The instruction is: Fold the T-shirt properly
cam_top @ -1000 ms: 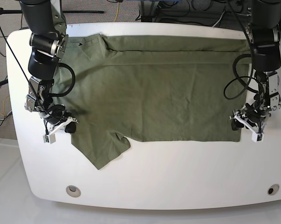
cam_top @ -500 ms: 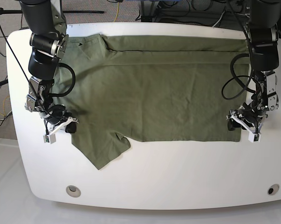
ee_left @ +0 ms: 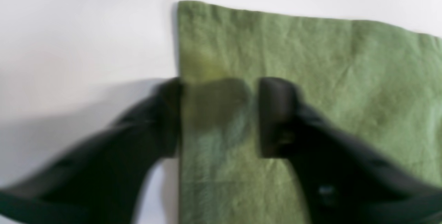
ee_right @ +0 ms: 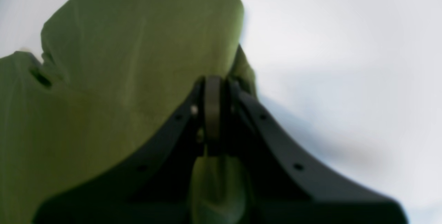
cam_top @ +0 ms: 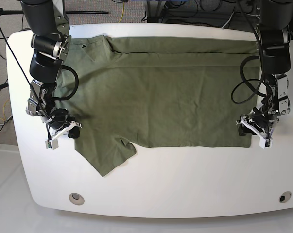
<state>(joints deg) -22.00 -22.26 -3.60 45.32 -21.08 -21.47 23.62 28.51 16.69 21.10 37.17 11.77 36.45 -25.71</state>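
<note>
While the T-shirt point(cam_top: 161, 92) lies spread flat on the white worktop point(cam_top: 185, 179), right gripper point(ee_right: 212, 89) fingers are clamped on sleeve-side fabric; left gripper point(ee_left: 219, 117) fingers stand apart, straddling the hem edge. Risk: left side pinches only one layer or slips, skewing the fold.

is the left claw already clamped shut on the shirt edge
No: in the left wrist view the left claw straddles the T-shirt edge with a clear gap of cloth showing between its fingers.
</note>
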